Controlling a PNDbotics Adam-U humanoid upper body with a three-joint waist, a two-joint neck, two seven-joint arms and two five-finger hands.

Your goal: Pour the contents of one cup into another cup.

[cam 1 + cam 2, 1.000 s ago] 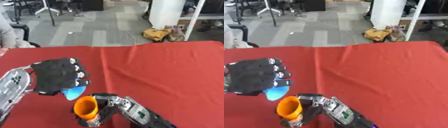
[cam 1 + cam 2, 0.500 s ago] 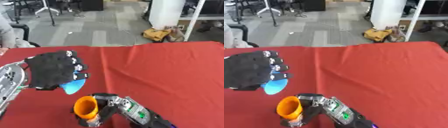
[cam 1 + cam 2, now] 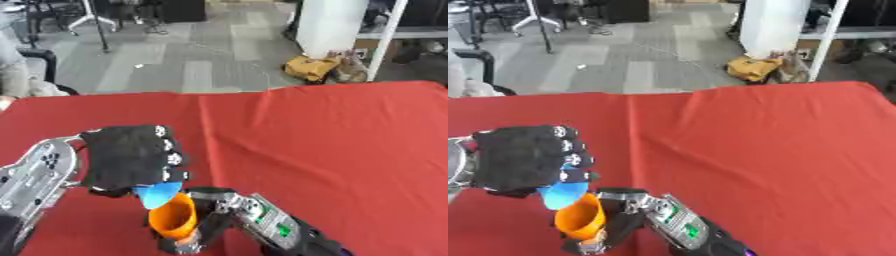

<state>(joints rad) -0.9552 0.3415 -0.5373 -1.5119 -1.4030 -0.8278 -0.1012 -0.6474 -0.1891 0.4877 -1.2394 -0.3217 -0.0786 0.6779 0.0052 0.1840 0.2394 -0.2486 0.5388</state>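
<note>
My left hand (image 3: 131, 157), black-gloved, is shut on a blue cup (image 3: 158, 194) and holds it tipped over, its mouth down against the rim of the orange cup (image 3: 172, 218). The orange cup is held near the table's front edge, tilted toward the blue one, with my right hand (image 3: 217, 212) curled round it from the right. I cannot see what is inside either cup. The same pair shows in the right eye view, blue cup (image 3: 564, 194) above orange cup (image 3: 581, 220).
The red tablecloth (image 3: 332, 135) covers the whole table. Beyond its far edge lie grey floor, a white pillar (image 3: 331, 22), a yellow bag (image 3: 317, 68) and chair legs. Part of a person shows at the far left edge.
My left hand has carried the blue cup down and to the right, from beside the orange cup to directly over its rim. The right hand and orange cup have barely moved.
</note>
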